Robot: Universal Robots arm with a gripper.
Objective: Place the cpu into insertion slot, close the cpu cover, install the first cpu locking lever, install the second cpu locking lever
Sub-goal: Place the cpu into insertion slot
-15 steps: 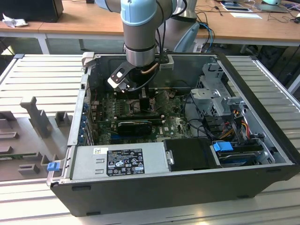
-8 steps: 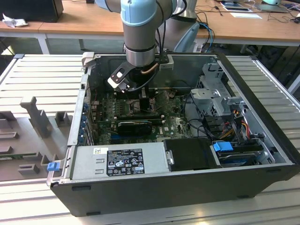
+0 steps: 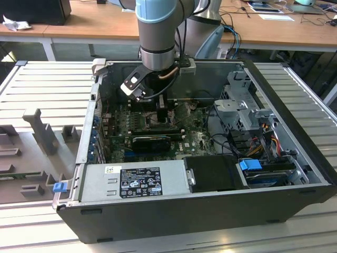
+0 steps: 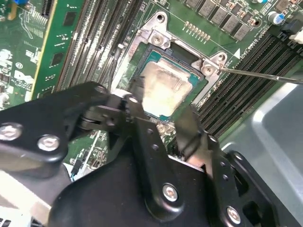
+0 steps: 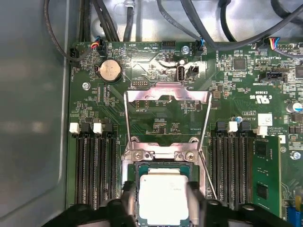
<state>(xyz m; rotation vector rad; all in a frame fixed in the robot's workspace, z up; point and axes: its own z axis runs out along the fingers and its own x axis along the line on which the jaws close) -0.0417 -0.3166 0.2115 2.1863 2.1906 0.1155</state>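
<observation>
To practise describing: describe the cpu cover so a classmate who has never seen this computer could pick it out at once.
In the open computer case, find the green motherboard and its two banks of black memory slots. Between them sits the cpu; flipped open from the insertion slot is the cpu cover, a thin grey metal frame whose large window shows board through it.

**Arm upright, fingers open around the chip**

In the exterior view the arm (image 3: 157,26) stands close to vertical, its grey and pale-blue wrist (image 3: 157,55) pointing straight down, and the gripper (image 3: 162,112) hangs low beneath it. In the first wrist view the two black fingers (image 5: 129,202) are held parallel, one on either side of the cpu (image 5: 163,191), not yet touching its edges. In the second wrist view the black linkage bars spread back from the fingers toward the gripper body.
</observation>
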